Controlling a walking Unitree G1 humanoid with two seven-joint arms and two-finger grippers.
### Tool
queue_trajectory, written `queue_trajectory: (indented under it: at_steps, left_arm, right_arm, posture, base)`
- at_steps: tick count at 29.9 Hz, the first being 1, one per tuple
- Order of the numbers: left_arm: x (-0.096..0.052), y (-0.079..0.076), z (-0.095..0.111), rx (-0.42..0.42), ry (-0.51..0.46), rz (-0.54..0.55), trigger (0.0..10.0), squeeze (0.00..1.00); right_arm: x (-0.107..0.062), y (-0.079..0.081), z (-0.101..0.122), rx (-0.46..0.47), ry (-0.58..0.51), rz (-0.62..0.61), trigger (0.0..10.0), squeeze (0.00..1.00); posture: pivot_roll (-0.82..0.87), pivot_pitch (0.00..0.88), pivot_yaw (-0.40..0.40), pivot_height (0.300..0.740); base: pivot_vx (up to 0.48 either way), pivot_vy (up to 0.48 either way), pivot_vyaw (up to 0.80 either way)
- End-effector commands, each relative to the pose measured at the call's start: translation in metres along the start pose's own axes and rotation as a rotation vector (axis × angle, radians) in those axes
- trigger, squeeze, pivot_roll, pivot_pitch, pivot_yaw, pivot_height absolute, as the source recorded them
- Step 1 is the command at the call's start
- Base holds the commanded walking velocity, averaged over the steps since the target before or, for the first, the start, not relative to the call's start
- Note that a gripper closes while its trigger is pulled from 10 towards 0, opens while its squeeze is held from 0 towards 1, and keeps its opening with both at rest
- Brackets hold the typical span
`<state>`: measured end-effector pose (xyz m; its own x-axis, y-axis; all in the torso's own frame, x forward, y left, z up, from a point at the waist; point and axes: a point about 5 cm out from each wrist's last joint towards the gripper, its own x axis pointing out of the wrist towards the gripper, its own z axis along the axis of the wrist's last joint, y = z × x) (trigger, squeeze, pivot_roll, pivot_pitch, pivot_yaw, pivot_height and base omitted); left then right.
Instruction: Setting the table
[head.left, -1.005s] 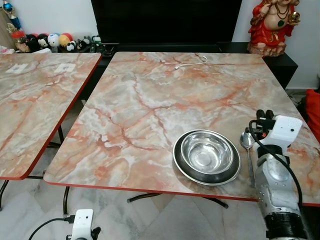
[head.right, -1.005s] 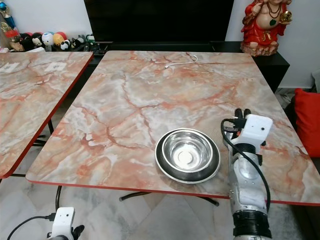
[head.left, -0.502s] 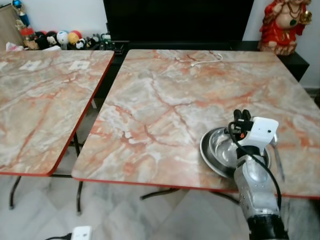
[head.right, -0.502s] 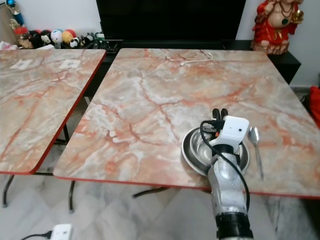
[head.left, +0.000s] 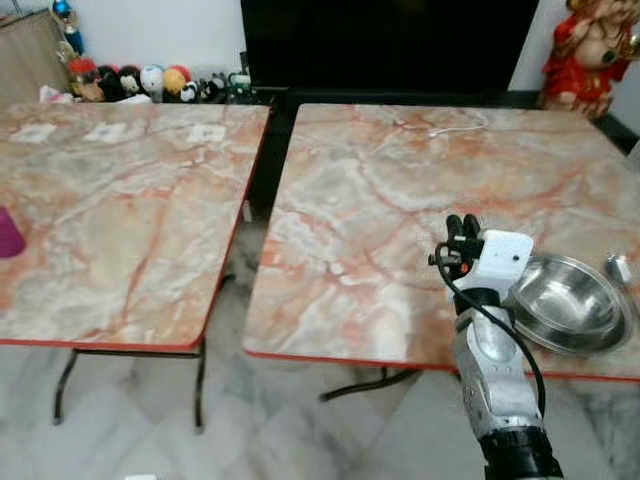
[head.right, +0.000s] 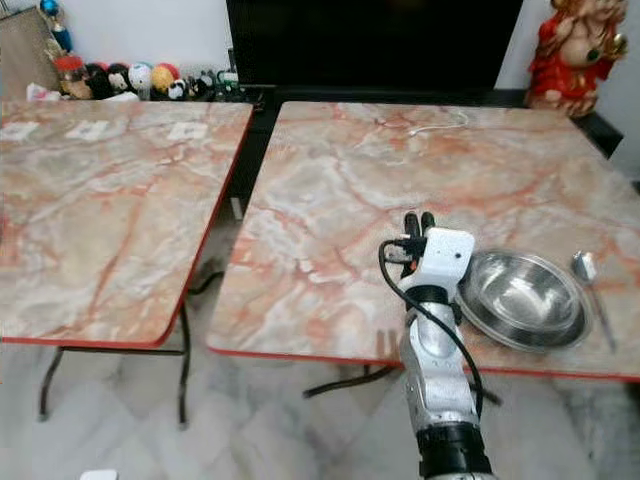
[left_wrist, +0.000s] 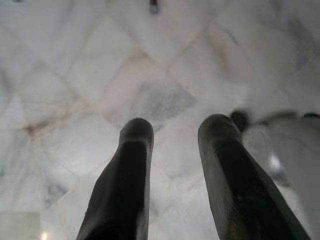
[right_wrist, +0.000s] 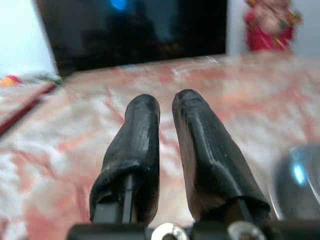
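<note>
The right gripper (head.right: 416, 222) hovers over the right table (head.right: 350, 190), fingers nearly together and holding nothing. The bowl (head.right: 522, 298) sits just to its right near the front edge, with a spoon (head.right: 588, 275) beside it. A white cable (head.right: 436, 125) lies at the far edge. A second table (head.right: 100, 200) stands left. The left gripper (left_wrist: 172, 145) hangs over the marble floor (left_wrist: 75, 60), fingers apart.
</note>
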<state>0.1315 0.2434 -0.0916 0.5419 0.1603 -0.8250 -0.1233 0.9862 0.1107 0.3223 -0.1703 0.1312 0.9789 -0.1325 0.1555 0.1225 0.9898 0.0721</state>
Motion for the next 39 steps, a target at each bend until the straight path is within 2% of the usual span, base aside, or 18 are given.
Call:
queue_trajectory:
  at_steps: [1,7,10,14,18,35,39]
  left_arm:
    - [0.0,-0.003,-0.001,0.007,0.001,0.002,10.0,0.0]
    - [0.003,-0.016,0.006,0.011,-0.003,-0.011,10.0,0.0]
    - [0.005,-0.013,0.011,0.011,-0.005,-0.008,10.0,0.0]
    - [0.005,-0.001,0.017,0.011,-0.006,0.008,10.0,0.0]
    - [0.005,0.0,0.018,0.011,-0.006,0.009,10.0,0.0]
    - [0.006,-0.007,0.018,-0.012,-0.008,0.012,10.0,0.0]
    - [0.006,-0.008,0.018,-0.016,-0.009,0.011,10.0,0.0]
  right_arm:
    - [0.003,0.009,0.007,0.011,-0.026,0.026,10.0,0.0]
    - [0.002,0.013,0.004,0.014,-0.018,0.036,10.0,0.0]
    - [0.002,0.015,0.003,0.016,-0.014,0.042,10.0,0.0]
    - [0.002,0.017,0.002,0.022,-0.012,0.048,10.0,0.0]
    - [0.001,0.018,0.0,0.022,-0.005,0.052,10.0,0.0]
    - [0.0,0.026,-0.001,0.009,0.002,0.088,10.0,0.0]
    - [0.001,0.03,0.0,0.003,0.001,0.108,10.0,0.0]
  posture:
    - [-0.07,0.0,0.003,0.74]
    - [-0.07,0.0,0.001,0.74]
    - [-0.07,0.0,0.0,0.74]
    - [-0.07,0.0,-0.001,0.74]
    - [-0.07,0.0,-0.003,0.74]
    - [-0.05,0.0,-0.014,0.74]
    - [-0.05,0.0,-0.013,0.74]
  base:
    - [0.0,0.48,0.0]
    - [0.0,0.48,0.0]
    - [0.0,0.48,0.0]
    - [0.0,0.48,0.0]
    - [0.0,0.48,0.0]
    - [0.0,0.48,0.0]
    - [0.0,0.48,0.73]
